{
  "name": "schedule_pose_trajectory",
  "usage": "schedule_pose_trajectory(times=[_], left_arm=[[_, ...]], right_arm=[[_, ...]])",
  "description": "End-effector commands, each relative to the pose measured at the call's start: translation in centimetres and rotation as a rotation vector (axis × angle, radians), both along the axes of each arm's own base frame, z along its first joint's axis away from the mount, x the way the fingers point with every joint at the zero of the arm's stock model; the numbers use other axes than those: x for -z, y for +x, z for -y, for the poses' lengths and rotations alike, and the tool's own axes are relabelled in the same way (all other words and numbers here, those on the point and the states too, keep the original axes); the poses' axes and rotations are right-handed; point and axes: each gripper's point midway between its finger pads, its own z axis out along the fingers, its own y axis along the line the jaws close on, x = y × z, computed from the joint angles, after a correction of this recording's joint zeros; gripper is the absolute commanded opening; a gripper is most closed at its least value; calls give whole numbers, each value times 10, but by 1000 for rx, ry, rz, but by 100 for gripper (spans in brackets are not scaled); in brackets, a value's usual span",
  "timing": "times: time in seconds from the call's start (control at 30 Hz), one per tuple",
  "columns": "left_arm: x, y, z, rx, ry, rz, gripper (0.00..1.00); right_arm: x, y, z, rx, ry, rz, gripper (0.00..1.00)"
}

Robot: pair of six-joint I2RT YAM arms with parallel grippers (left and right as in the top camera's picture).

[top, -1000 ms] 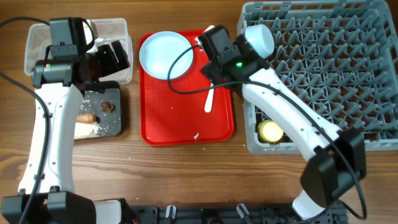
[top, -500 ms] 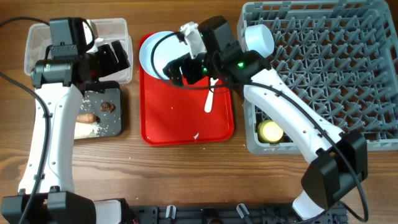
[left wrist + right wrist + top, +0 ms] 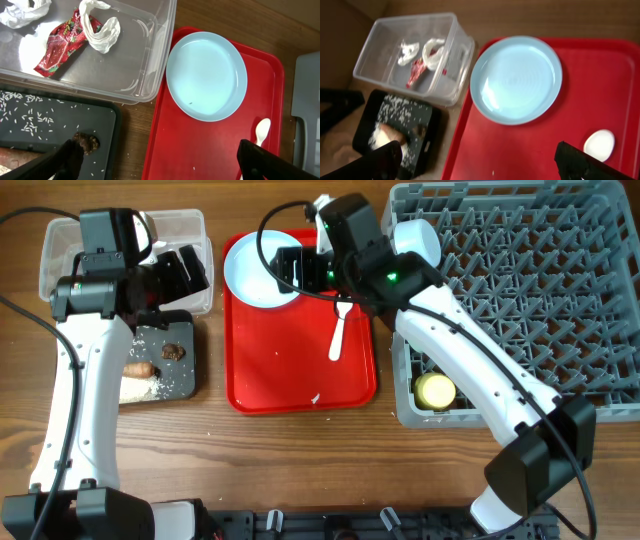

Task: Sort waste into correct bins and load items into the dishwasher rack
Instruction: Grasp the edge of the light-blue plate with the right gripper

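The right gripper (image 3: 477,150) is hanging over the far left part of the red tray (image 3: 300,395), its jaws standing wide apart and holding nothing. The pale blue plate (image 3: 516,79) is lying flat just beyond its fingertips, in the tray's far left corner. The plate is looking like light, stiff plastic with a smooth, slippery face, so a push from one side is likely sending it sliding rather than lifting it. Because it is sitting flat, the raised rim is offering the only bite, and the right-hand or near stretch of rim, facing bare tray, is seeming the best place to pinch. The far and left stretches are lying close to the tray's lip, leaving little room for a finger there. The white spoon (image 3: 338,335) is lying right of the plate, near but apart, so a finger coming down on that side is risking a knock. The dishwasher rack (image 3: 520,280) is waiting on the right, with a yellow cup (image 3: 435,390) sitting in its near left corner and many peg rows showing open. The left gripper (image 3: 159,150) is hovering with jaws apart and empty by the clear tub (image 3: 150,60) holding the wrappers (image 3: 65,37) and the black tray (image 3: 107,117), leaving the path rightward to the rack unobstructed.
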Motion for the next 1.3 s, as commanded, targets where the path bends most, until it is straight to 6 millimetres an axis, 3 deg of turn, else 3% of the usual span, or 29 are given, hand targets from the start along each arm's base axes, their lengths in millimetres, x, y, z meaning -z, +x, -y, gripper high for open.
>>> schedule_pose_trajectory(times=[0.0,0.13,0.3,0.43,0.6,0.77,0.87,1.27], left_arm=[[-4,2,-3,1,13,13,100],[-4,2,-3,1,13,13,100],[-4,2,-3,1,13,13,100],[-4,2,-3,1,13,13,100],[-4,2,-3,1,13,13,100],[-4,2,-3,1,13,13,100],[-4,2,-3,1,13,13,100],[-4,2,-3,1,13,13,100]], right_arm=[[4,21,14,97,-23,18,100],[48,30,15,110,-62,-69,100],[144,29,-4,97,-70,-276,100],[182,32,-24,94,16,-364,100],[198,41,-18,233,40,-406,98],[198,55,-7,298,-9,-327,86],[201,60,-2,308,-56,-277,73],[241,63,-1,337,-102,-282,55]])
